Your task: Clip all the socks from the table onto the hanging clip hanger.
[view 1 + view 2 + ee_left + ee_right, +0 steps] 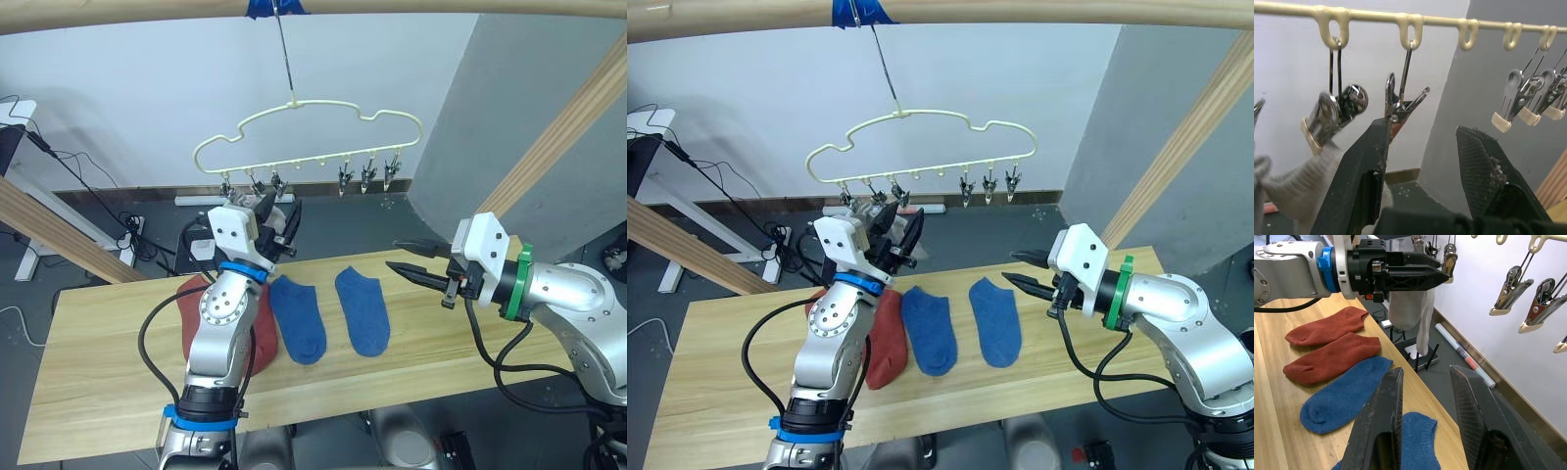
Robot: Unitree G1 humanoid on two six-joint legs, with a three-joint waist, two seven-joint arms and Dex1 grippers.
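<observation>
Taking the soft, light blue sock (1342, 394) by its cuff suits us; both grippers' fingers (1364, 171) gape empty, left at the clips (1400, 100).

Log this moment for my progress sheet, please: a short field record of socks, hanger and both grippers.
socks on table: two rust-red socks and two blue socks lying flat on the table
socks hung: light grey socks hanging from clips at the robot's left end of the clip hanger
free clips: three metal clips at the right end
left gripper: open, raised at a hanger clip, empty
right gripper: open, above the table, empty
</observation>
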